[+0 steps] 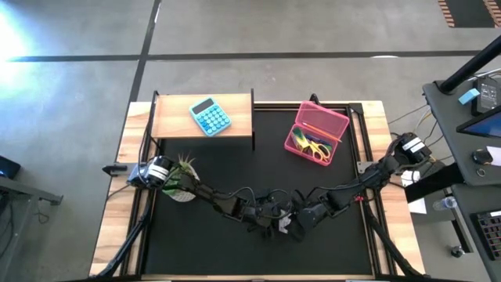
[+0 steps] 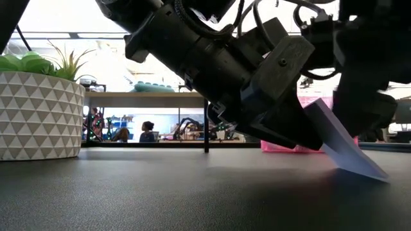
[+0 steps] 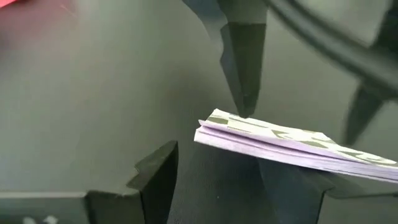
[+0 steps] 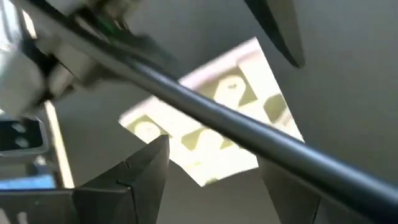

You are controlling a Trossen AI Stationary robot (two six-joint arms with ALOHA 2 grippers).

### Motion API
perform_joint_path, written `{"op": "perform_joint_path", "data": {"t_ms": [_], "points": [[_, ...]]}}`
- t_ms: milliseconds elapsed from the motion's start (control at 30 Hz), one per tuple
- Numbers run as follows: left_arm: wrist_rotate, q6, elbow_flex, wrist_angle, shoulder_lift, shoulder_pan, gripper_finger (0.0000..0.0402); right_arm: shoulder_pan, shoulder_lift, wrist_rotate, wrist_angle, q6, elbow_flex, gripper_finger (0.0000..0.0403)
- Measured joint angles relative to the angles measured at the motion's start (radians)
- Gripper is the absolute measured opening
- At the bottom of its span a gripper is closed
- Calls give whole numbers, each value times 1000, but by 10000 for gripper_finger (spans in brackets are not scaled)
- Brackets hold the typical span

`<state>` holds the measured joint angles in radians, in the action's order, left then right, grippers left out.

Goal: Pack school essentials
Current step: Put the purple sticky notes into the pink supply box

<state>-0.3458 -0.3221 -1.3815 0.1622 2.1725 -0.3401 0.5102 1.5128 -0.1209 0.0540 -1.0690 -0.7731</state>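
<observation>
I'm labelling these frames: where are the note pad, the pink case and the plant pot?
note pad [image 3: 292,148], left wrist view, its lilac side edge.
pink case [image 1: 322,121], high view, its open lid.
plant pot [image 2: 38,115], low view, its patterned wall.

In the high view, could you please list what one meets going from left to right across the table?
Potted plant → blue calculator on the wooden shelf → left gripper → right gripper → pink pencil case holding the scissors.
</observation>
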Motion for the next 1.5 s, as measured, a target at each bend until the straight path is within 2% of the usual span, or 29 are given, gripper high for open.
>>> {"op": "perform_joint_path", "data": {"t_ms": [200, 533, 967, 1067, 1500], "points": [[0, 41, -3, 1, 0, 2, 205, 0, 0, 40, 17, 100, 0, 227], [1, 130, -28, 0, 0, 13, 205, 0, 0, 42, 17, 195, 0, 223], [4, 121, -28, 13, 0, 14, 205, 0, 1, 42, 16, 195, -4, 225], [6, 120, -28, 14, 0, 14, 205, 0, 1, 46, 15, 136, -4, 225], [18, 119, -31, 22, -4, 14, 205, -2, -31, 51, -16, 100, -3, 235]]}}
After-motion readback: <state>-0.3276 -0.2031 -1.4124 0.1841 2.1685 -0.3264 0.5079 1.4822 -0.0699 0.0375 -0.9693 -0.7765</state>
